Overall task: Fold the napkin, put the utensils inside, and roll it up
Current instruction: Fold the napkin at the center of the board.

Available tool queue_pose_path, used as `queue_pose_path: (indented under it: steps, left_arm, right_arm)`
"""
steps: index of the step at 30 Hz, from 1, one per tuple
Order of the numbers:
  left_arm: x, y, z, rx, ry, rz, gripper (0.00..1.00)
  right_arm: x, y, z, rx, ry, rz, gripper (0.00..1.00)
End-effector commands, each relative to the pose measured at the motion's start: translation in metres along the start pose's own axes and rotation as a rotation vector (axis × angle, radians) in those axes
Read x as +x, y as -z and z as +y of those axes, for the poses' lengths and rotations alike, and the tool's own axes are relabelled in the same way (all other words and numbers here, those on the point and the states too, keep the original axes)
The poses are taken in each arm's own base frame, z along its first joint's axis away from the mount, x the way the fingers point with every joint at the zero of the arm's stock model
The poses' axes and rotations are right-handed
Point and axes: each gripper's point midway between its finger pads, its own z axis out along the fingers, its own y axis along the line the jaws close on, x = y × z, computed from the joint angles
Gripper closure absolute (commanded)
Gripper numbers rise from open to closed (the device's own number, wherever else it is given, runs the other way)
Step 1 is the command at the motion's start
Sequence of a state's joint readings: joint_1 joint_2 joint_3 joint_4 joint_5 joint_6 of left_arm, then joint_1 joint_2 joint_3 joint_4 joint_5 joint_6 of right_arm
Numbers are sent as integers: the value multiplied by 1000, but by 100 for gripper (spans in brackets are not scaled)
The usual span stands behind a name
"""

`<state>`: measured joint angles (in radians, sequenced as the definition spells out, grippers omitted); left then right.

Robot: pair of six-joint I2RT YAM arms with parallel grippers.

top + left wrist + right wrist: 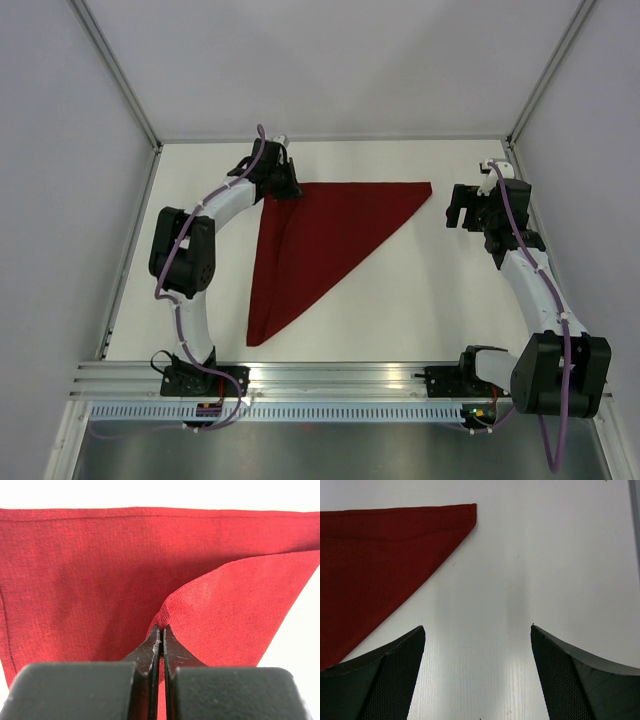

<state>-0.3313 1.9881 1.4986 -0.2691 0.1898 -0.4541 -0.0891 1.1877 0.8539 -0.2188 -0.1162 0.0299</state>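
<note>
Napkin [320,235]: folded triangle, flat on the table [420,300], left of centre.
Handling: thin, soft, light; you should pinch it at corners or hems.
Axis: long edge runs from far-right corner to near-left tip.
Left gripper [161,632]: clamped on a raised layer at the far-left corner.
Right gripper [477,635]: jaws spread, empty, just right of the far-right corner.

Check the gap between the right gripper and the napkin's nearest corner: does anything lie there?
Nothing does. Only bare white table separates the open right gripper from the napkin, as the right wrist view shows.
</note>
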Motion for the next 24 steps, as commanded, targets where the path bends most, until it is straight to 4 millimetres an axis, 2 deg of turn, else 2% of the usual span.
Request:
queue_pose_path:
  steps: [1, 15, 24]
  left_arm:
    - [-18, 2, -1, 21, -22, -9, 98]
    - [-41, -6, 25, 0, 9, -14, 98]
    - [-56, -8, 35, -3, 19, -23, 98]
  right_arm:
    - [-19, 3, -1, 4, 7, -39, 9]
    - [-17, 1, -2, 4, 9, -28, 9]
    - [-12, -2, -4, 12, 9, -12, 9]
